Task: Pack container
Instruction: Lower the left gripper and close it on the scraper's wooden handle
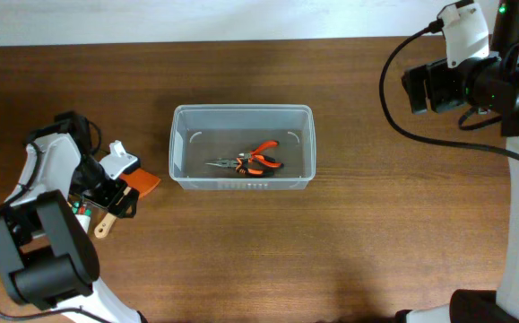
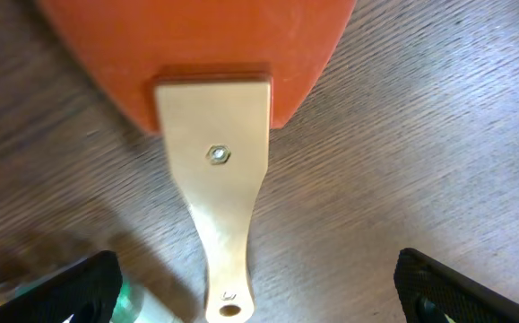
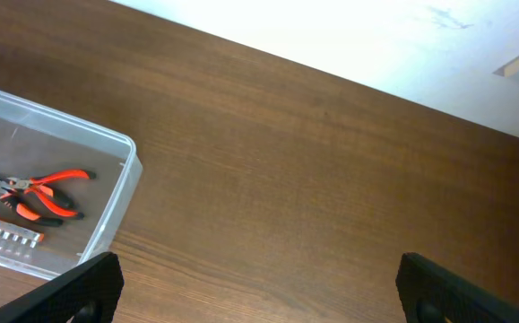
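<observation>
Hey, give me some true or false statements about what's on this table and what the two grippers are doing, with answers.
1. Orange-handled pliers lie inside the clear container. True.
2. The orange spatula is in the container too. False: it lies on the table, by the left gripper.
3. The left gripper is shut on the spatula. False: it is open, fingers either side of the wooden handle.
4. The right gripper is open and empty. True.
</observation>
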`<state>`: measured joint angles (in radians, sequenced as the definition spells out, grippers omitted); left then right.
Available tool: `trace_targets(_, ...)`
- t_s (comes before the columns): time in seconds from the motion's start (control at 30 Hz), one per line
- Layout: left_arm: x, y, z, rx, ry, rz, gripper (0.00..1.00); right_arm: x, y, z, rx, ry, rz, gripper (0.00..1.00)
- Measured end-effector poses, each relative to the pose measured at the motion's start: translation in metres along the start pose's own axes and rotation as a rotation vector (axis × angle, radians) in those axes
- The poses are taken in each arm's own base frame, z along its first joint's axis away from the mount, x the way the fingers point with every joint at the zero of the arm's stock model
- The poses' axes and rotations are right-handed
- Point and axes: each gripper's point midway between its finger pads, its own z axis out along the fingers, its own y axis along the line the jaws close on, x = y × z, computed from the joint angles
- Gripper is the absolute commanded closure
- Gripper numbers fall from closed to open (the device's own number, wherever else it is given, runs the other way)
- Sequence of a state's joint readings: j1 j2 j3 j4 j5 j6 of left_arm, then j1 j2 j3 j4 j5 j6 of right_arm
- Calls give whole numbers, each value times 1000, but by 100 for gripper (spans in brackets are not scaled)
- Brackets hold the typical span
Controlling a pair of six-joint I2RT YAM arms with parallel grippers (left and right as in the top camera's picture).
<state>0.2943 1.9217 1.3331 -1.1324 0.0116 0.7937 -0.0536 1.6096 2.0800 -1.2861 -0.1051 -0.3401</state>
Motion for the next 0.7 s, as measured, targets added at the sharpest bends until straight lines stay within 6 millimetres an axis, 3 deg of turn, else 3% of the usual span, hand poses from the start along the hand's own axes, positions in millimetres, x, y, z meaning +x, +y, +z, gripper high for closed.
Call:
trace_targets(0.3,4,-4,27,67,67,-1,1,7,-5,0,30,31,1,1)
trace_targets(0.7,0,6,29,27,57,-1,6,10,-5,0,32,45,2,1)
